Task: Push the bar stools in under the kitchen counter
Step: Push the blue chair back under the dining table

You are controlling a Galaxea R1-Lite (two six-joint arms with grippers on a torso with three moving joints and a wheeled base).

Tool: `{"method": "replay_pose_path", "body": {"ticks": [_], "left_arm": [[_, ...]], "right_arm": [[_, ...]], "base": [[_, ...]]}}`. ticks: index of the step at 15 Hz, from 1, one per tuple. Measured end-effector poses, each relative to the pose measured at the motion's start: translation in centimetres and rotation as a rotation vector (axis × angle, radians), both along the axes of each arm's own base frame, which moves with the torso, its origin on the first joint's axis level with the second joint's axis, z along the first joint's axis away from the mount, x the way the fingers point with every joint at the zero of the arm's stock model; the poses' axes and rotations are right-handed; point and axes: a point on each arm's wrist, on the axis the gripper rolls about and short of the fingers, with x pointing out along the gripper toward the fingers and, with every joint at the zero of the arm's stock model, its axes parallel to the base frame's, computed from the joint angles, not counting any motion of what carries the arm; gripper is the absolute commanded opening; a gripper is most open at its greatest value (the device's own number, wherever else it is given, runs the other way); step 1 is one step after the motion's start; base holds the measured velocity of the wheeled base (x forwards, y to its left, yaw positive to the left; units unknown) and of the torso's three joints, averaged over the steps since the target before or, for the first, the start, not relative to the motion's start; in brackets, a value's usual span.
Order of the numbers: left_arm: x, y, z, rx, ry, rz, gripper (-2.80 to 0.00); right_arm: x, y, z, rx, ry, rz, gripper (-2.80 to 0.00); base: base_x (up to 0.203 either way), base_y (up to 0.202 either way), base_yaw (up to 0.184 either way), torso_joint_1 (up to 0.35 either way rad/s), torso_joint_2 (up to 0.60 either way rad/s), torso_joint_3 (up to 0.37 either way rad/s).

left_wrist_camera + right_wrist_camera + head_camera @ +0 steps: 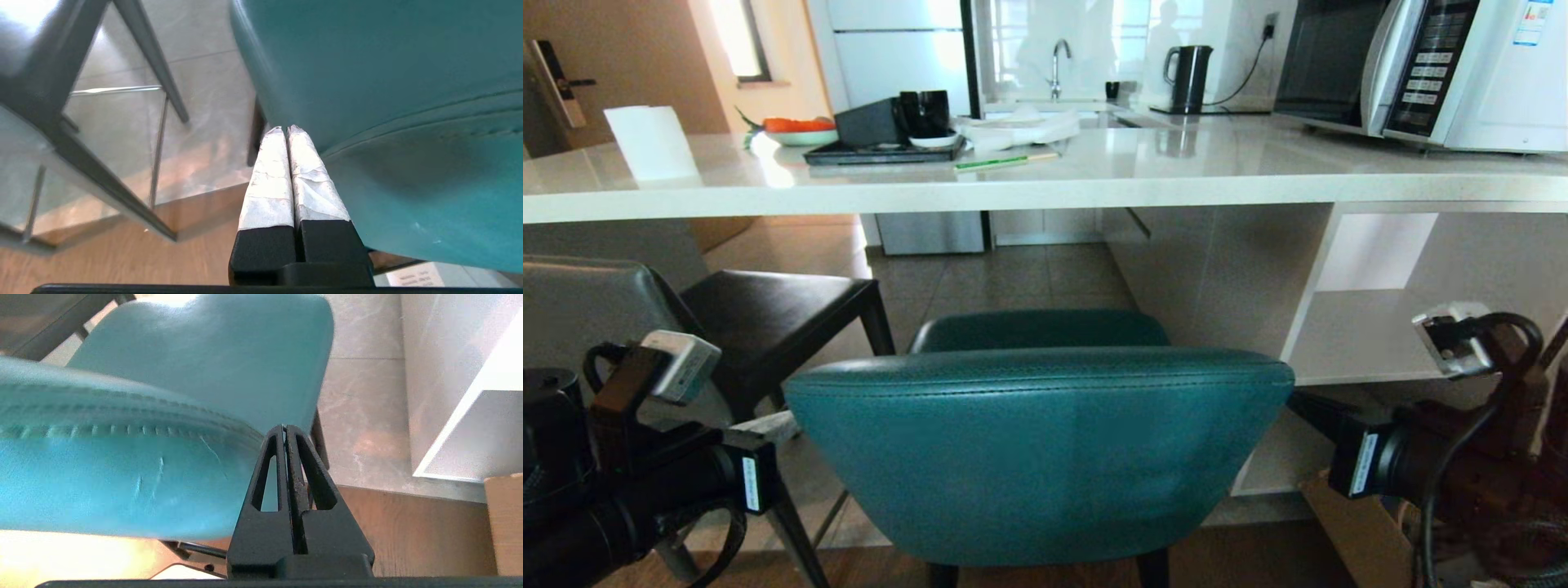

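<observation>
With each gripper pressed together, left gripper (285, 130) and right gripper (284, 428) flank the teal stool (1037, 449), positioned to shove it under the counter (1045, 192).

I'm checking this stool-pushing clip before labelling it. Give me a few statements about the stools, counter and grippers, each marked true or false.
1. Both grippers, left gripper and right gripper, are shut. True.
2. The teal stool sits between the two arms. True.
3. The grey stool stands on the teal one's right. False: it stands on its left.
4. The counter is bare. False: a microwave, a kettle and a tray are on it.
</observation>
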Motion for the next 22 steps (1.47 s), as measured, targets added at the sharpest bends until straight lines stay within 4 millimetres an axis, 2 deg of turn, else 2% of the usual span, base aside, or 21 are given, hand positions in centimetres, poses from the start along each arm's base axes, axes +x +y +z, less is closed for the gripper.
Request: {"method": "replay_pose_path", "body": {"ticks": [3,5,9,11,14,16,20,22], "left_arm": [[-1.7,0.1,0.7,-0.019,-0.049,-0.037,-2.80],[-3.7,-0.7,1.1,-0.043,-0.079,-0.156,-2.80],[-7.8,-2.2,1.0,-0.045,-0.032,-0.434,-2.80],[-8.4,-2.4,1.0,-0.039,-0.019,-0.473,-2.80],[-7.8,-2.8,1.2,-0.036,-0.019,-0.465,-2.80],[-6.3,-3.4,1.8,-0.033,-0.049,-0.400,-2.80],[-3.4,-4.5,2.6,-0.029,-0.112,-0.270,-2.80],[-2.8,-4.8,2.0,-0.013,-0.084,-0.269,-2.80]], "right_arm": [[-1.5,-0.6,0.3,-0.005,0.005,0.016,-2.80],[-2.9,-0.5,0.2,-0.030,0.041,0.071,-2.80],[-5.7,0.9,0.1,-0.058,0.092,0.249,-2.80],[-6.2,1.8,0.2,-0.058,0.106,0.304,-2.80],[-5.4,3.2,0.6,-0.028,0.108,0.311,-2.80],[-4.3,4.1,0.8,-0.003,0.088,0.296,-2.80],[-2.4,4.1,0.2,-0.004,0.093,0.220,-2.80],[-1.8,3.9,-0.1,-0.007,0.096,0.192,-2.80]], "base": [[0.000,0.000,0.000,0.000,0.00,0.000],[0.000,0.000,0.000,0.000,0.00,0.000],[0.000,0.000,0.000,0.000,0.00,0.000],[0.000,0.000,0.000,0.000,0.00,0.000],[0.000,0.000,0.000,0.000,0.00,0.000],[0.000,0.000,0.000,0.000,0.00,0.000],[0.000,0.000,0.000,0.000,0.00,0.000],[0.000,0.000,0.000,0.000,0.00,0.000]]}}
